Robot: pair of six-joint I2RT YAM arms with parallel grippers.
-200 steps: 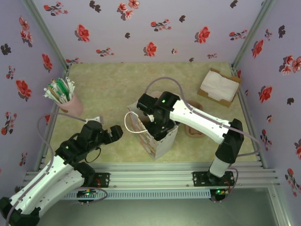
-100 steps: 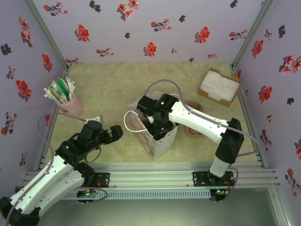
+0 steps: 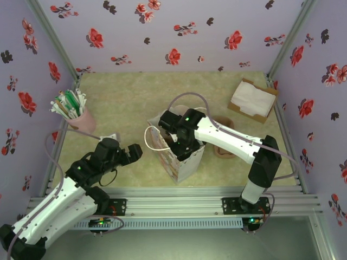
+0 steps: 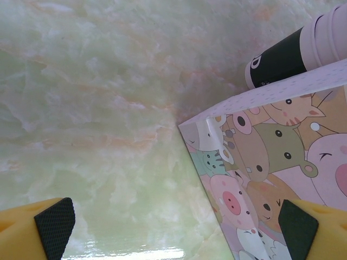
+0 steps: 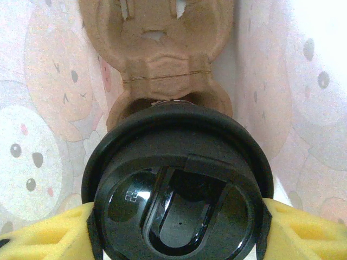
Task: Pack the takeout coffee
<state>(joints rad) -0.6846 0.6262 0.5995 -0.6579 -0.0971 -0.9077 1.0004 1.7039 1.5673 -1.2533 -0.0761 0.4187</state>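
Observation:
The takeout coffee (image 5: pixel 178 184), a cup under a round black lid, sits between the yellow fingers (image 5: pixel 43 233) of my right gripper (image 5: pixel 178 230), which is shut on its sides. It hangs inside the cartoon-animal paper bag (image 3: pixel 181 160), just above a brown pulp cup carrier (image 5: pixel 162 49) at the bag's bottom. From above, my right gripper (image 3: pixel 176 142) reaches down into the bag's mouth and hides the cup. My left gripper (image 3: pixel 135 153) stands open beside the bag's left side (image 4: pixel 271 157), not touching it, its black pads (image 4: pixel 54 225) wide apart.
A pink cup of sticks (image 3: pixel 73 114) stands at the left. A box of white napkins (image 3: pixel 252 99) lies at the back right. A brownish object (image 3: pixel 222 149) rests under my right forearm. The bag's white handle (image 3: pixel 147 142) loops out to the left.
My right wrist has shifted slightly down over the bag's mouth with the cup still held. The left arm has hardly moved.

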